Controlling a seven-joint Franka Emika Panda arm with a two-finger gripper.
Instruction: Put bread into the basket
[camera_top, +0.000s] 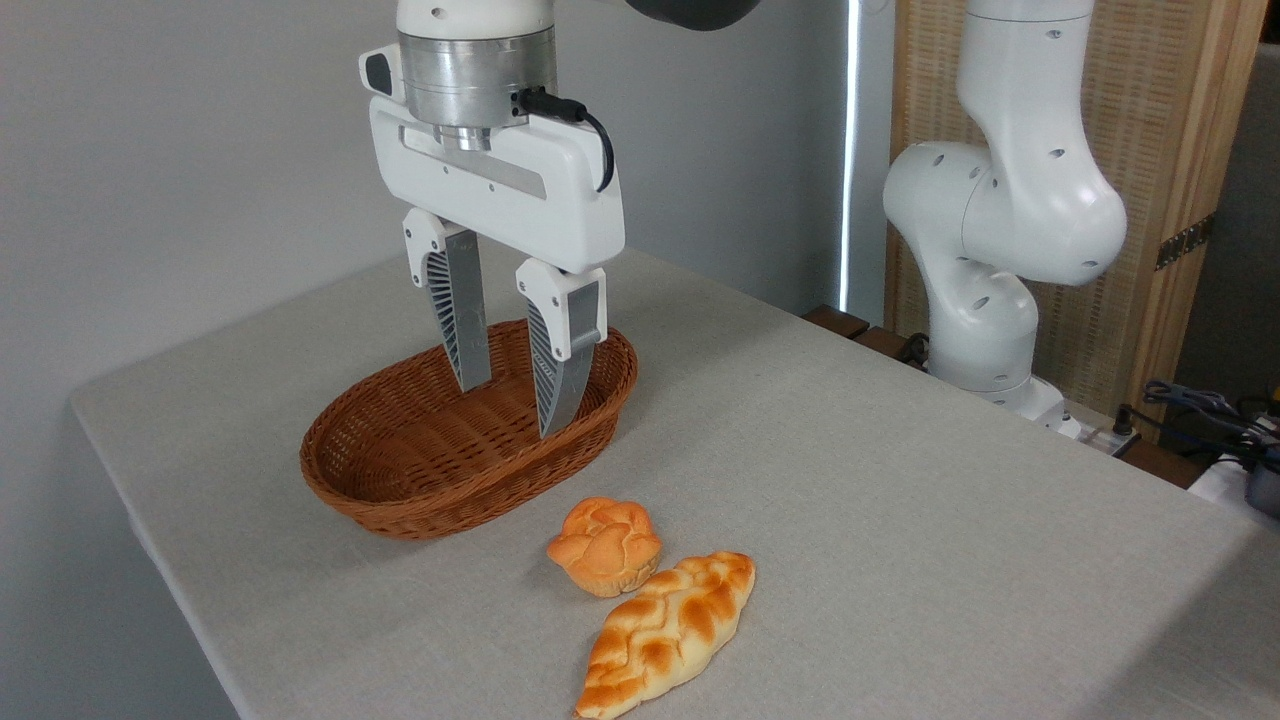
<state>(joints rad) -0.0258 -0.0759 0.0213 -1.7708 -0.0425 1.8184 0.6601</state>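
Here the bun (605, 546) sits on the desk (900, 480), just in front of the basket (400, 490) and touching a braided loaf (668, 632). The gripper (520, 385) hangs over the basket, jaws parted and empty; the bun lies toward the camera and slightly right of it.

A braided loaf (668, 632) lies on the grey table (900, 480).

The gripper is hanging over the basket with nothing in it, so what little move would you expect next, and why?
Probably a short move toward the camera and down to the bread. The gripper is open and empty over the basket, which holds nothing, while the small bun sits on the table just in front of it, touching the braided loaf.
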